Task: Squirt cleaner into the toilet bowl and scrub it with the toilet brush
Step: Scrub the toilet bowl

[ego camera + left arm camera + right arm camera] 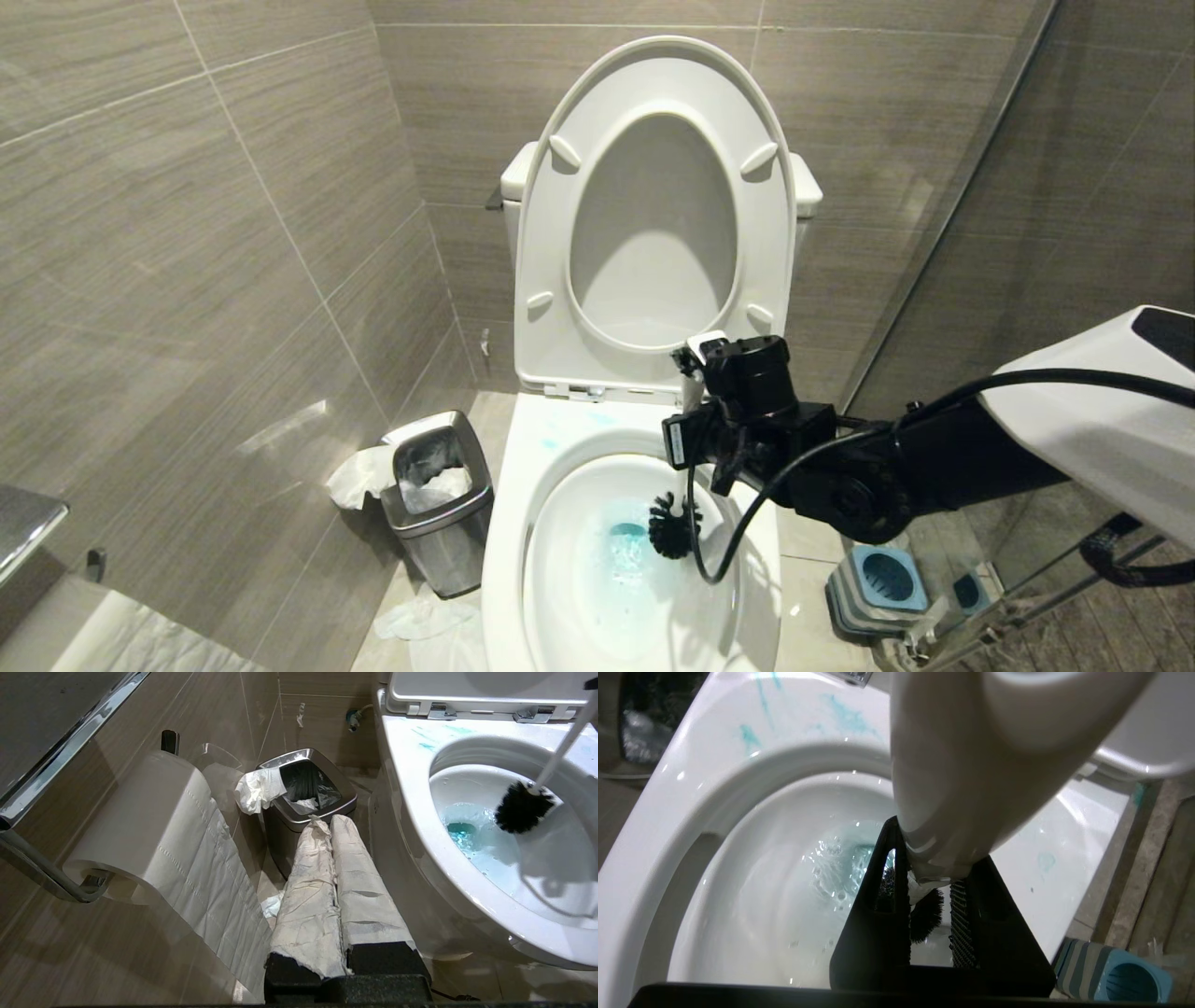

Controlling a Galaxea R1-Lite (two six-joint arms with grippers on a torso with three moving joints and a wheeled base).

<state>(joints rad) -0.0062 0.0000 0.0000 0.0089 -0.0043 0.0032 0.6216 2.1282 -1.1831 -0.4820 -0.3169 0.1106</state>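
1. The toilet brush (674,525), a long white plastic stick with a bushy round black bristle head, hangs head-down inside the toilet bowl (523,485), a large glossy white porcelain oval with its seat and lid raised against the tank. The bristles sit against the bowl's inner wall on the robot's right side, just beside the water.
2. The cleaner (621,546), a turquoise-blue liquid, tints the water pool and streaks the inner wall; pale blue smears also mark the rim near the hinges.
3. The right pincer (929,891) is clamped narrow on the brush handle, whose white stick runs up between its black fingers (878,914); the arm reaches in over the bowl's right rim.
4. The left pincer (334,858) is closed, its fingers wrapped in white paper or tape, parked low to the left of the bowl and pointing toward the bin.
5. A small steel bin (439,509) with a dark liner stands on the floor left of the bowl, white tissue draped over its edge.
6. A square blue-grey holder (882,579) stands on the floor right of the bowl.
7. A toilet-paper roll (154,826) hangs on a chrome wall bracket; what the crumpled white scraps beneath the bin are is hard to tell.
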